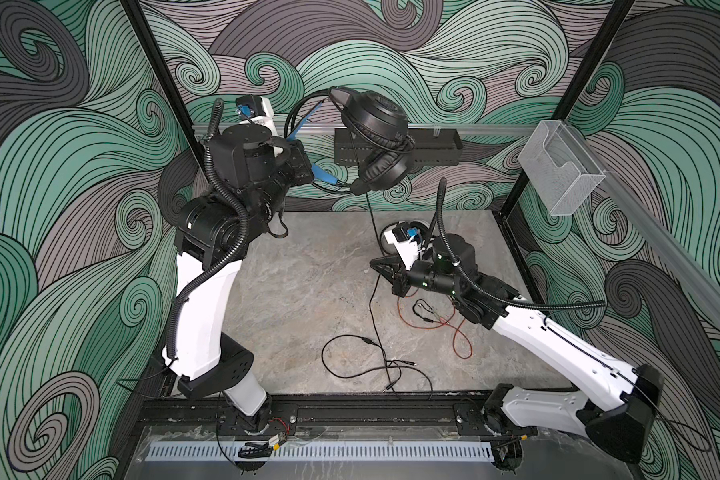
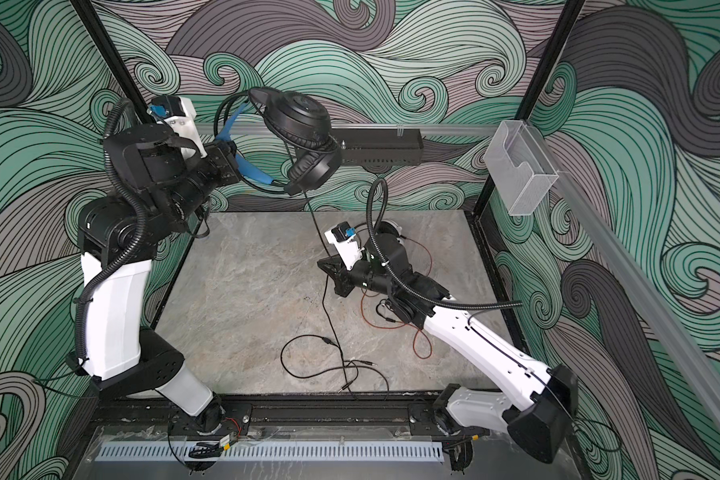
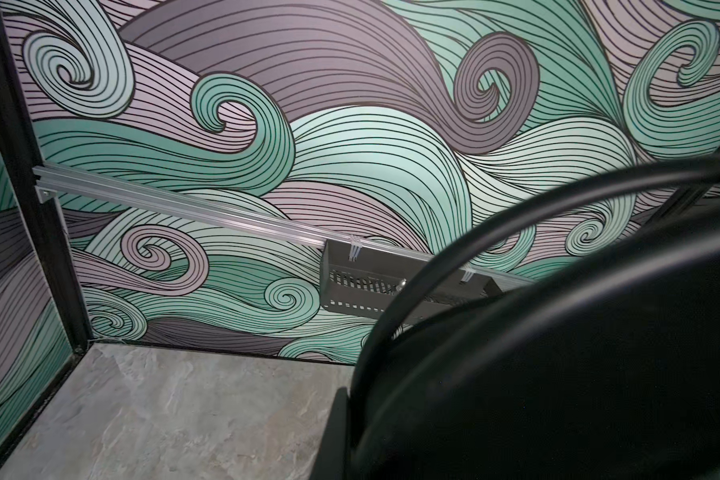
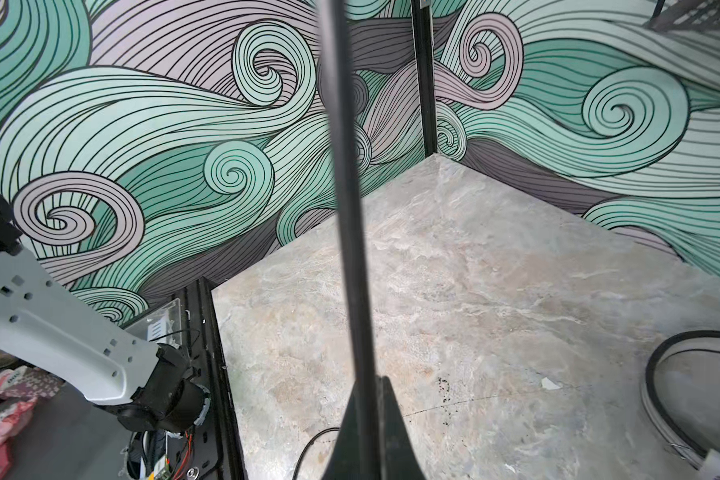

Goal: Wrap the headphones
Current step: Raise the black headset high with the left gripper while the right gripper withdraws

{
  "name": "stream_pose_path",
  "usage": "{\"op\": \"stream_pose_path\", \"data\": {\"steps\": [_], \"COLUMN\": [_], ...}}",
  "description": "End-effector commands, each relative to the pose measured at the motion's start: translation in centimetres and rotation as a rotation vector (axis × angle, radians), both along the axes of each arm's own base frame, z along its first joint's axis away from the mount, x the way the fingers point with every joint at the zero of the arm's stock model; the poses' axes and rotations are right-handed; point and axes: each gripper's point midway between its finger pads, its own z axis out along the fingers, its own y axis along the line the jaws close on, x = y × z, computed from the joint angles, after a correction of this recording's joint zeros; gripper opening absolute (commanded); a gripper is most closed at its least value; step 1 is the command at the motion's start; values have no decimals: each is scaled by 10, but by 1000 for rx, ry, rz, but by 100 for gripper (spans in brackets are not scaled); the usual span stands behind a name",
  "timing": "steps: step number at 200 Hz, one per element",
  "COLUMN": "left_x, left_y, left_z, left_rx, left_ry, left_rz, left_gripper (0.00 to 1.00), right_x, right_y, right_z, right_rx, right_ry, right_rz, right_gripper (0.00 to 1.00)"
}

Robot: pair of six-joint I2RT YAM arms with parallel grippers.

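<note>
The headset [image 1: 381,120] was held by its band in the left tool [image 1: 308,166], above the right tool [image 1: 377,264], which was pinched on its cable [image 1: 371,216]. Cable-gathering was judged in hand; looping it round the headset was called for next.

1. Black slotted tray [image 1: 437,149] hangs on the wall rail [image 1: 495,129] above the bench's [image 1: 292,291] back edge.
2. Clear box [image 1: 558,174] hangs near the back right corner.
3. Green and grey swirl-patterned walls [image 1: 433,50] surround it.

Bright, even, diffuse light leaves only faint soft shadows on the marble tabletop [image 1: 308,270]. In both top views wide-angle distortion tilts the frame posts [image 1: 168,83] outward toward 11 and 1 o'clock. Close to the wrist cameras, the black headset [image 3: 558,374] and the black cable [image 4: 350,208] blur.
</note>
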Motion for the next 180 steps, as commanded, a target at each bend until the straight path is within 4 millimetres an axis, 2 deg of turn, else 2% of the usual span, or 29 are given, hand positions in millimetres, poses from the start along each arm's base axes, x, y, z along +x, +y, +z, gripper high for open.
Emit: {"op": "stream_pose_path", "data": {"steps": [1, 62, 144, 180], "left_x": [-8, -14, -20, -24], "left_y": [-2, -10, -15, -14], "left_z": [22, 31, 26, 28], "left_rx": [-138, -209, -254, -270], "left_ry": [-52, -69, -44, -46], "left_rz": [-43, -101, -141, -147], "left_gripper": [0, 0, 0, 0], "right_x": [2, 26, 37, 43], "right_y": [11, 23, 32, 40], "right_z": [11, -28, -32, -35], "right_rx": [100, 118, 163, 162], "right_ry": [16, 101, 121, 135], "right_rz": [56, 49, 76, 88], "right_gripper": [0, 1, 14, 14]}}
